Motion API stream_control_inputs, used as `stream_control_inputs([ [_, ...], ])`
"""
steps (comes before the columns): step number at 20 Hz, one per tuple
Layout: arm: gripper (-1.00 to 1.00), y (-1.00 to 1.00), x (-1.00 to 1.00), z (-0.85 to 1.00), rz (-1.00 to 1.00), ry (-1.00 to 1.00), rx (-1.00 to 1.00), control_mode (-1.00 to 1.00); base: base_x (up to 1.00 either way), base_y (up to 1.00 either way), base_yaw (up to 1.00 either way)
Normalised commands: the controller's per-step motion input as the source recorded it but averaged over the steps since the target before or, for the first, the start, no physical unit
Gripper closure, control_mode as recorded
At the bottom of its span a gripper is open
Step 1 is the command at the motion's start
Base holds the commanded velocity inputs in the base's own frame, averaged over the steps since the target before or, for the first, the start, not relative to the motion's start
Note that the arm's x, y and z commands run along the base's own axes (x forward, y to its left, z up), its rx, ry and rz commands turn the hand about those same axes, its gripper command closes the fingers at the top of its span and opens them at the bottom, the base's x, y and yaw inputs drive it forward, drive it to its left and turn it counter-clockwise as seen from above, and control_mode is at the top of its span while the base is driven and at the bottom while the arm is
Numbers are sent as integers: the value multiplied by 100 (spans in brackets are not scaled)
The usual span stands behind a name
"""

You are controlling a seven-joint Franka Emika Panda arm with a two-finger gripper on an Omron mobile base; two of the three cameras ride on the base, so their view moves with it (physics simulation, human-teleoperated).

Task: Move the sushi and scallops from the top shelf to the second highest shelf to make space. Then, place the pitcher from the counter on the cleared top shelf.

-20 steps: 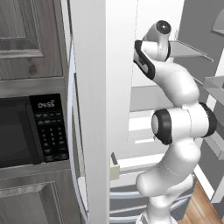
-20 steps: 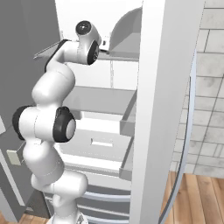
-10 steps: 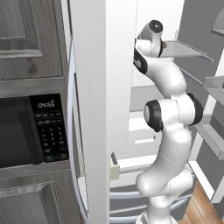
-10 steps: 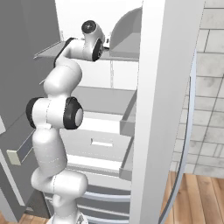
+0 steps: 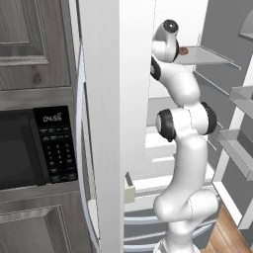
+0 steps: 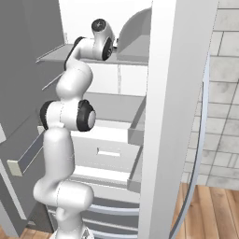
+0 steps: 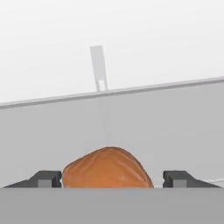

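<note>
The open fridge (image 5: 163, 113) is seen with the white arm (image 5: 185, 148) reaching up into it. The top shelf (image 5: 205, 54) — a thin grey panel — is met by the hand at its near end. A small brown morsel (image 5: 183, 50) is seen on that shelf just beside the wrist. In the hand view the gripper (image 7: 113, 178) is held wide apart, unclamped — the orange-topped sushi (image 7: 107, 168) lies between its fingertips (image 7: 46, 178) on the shelf.
</note>
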Motion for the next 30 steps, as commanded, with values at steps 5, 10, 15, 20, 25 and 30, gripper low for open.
stream_control_inputs([
  [5, 100, -1, 11, -28, 0, 11, 0, -100, 0, 0, 0],
  [10, 100, -7, 0, -51, 0, -1, 0, -100, 0, 0, 0],
  [15, 100, 0, 0, -72, 0, -25, 0, -100, 0, 0, 0],
  [20, 100, -1, -8, -43, 0, -28, 0, -100, 0, 0, 0],
  [25, 100, -3, -35, -24, 0, -14, 0, -100, 0, 0, 0],
  [30, 100, -10, -82, 21, 0, 2, 0, -100, 0, 0, 0],
])
